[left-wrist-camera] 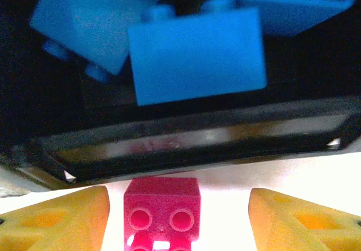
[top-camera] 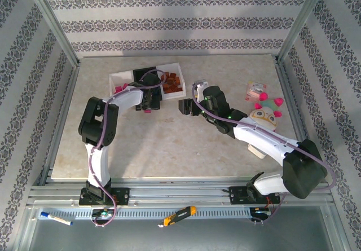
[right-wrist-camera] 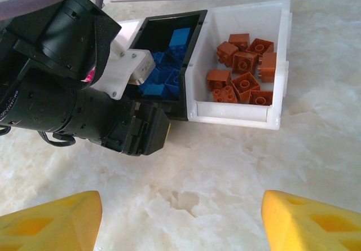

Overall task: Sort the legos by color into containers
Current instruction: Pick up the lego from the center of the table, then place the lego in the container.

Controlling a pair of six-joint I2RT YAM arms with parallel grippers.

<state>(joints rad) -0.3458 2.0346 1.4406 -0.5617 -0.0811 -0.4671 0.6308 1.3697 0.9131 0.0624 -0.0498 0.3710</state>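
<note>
Nearest the left wrist camera, the yellow fingers (left-wrist-camera: 56, 220) of the left gripper (left-wrist-camera: 179, 223) are standing apart on either side of a magenta brick (left-wrist-camera: 162, 206), with a gap showing on each side, so the jaws are open around it and not yet gripping. The brick is lying studs-up on the table (top-camera: 169, 149), just in front of the near wall of the black tray (left-wrist-camera: 197, 144), where the blue bricks (left-wrist-camera: 197, 56) are already piled. The step in hand looks like the pick-up of this stray magenta piece. The next move is probably calling for the fingers to pinch its sides squarely, lift it above the rim, and carry it left to the white tray (top-camera: 114, 79) where the pink bricks (top-camera: 119, 87) are sitting. The black rim is lying very close behind the brick, so a forward slide could be risking a bump against it. The right gripper (right-wrist-camera: 180, 217) is hovering open and empty over bare table near the left wrist, in front of the other white tray (right-wrist-camera: 237, 117), which is holding the brown bricks (right-wrist-camera: 242, 70). Open room is lying toward the near side of the table.
</note>
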